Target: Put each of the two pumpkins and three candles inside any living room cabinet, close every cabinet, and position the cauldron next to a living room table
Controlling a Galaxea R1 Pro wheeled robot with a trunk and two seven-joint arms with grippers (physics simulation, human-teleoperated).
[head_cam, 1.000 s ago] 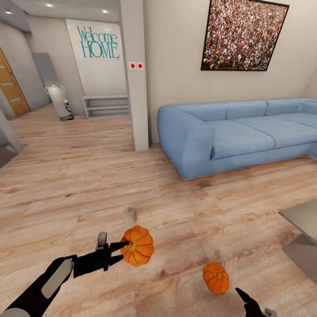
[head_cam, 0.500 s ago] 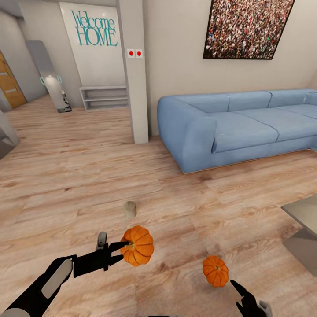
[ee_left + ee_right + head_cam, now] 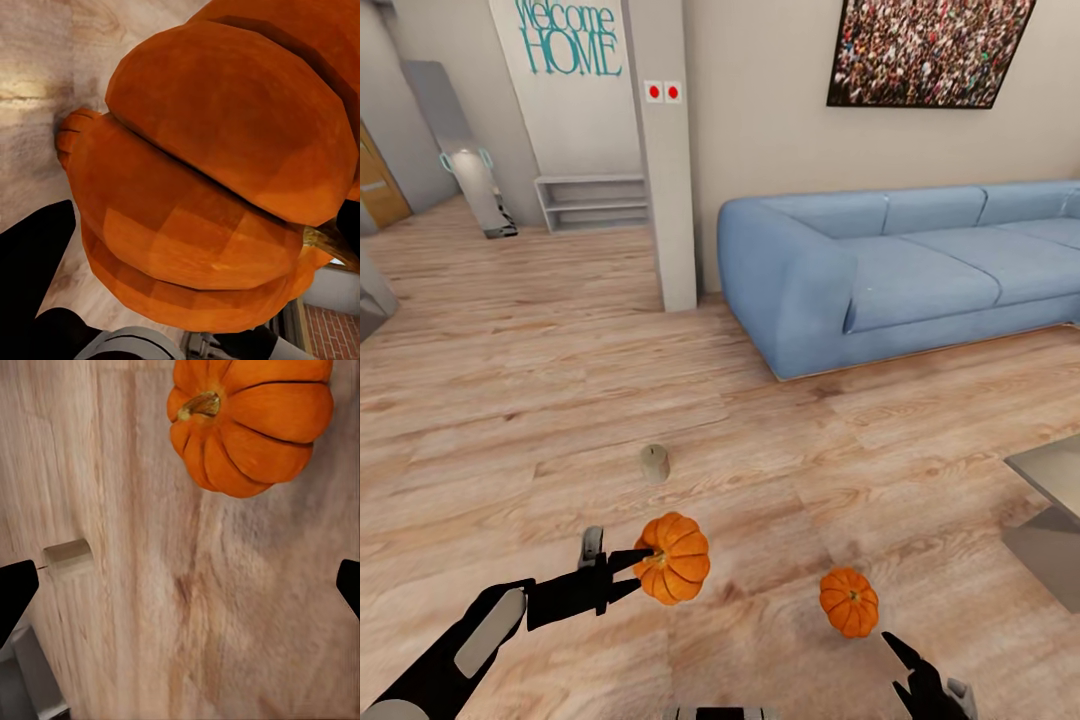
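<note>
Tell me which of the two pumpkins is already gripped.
The larger-looking pumpkin, held in the left gripper with the jaws closed on it. The other pumpkin sits free on the floor, just ahead of the open right gripper.

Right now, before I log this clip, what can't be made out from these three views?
- Right hand: cut off by the head view's bottom edge.
- Grey table: cropped by the head view's right edge.
- Floor pumpkin: its top is cut off in the right wrist view.
</note>
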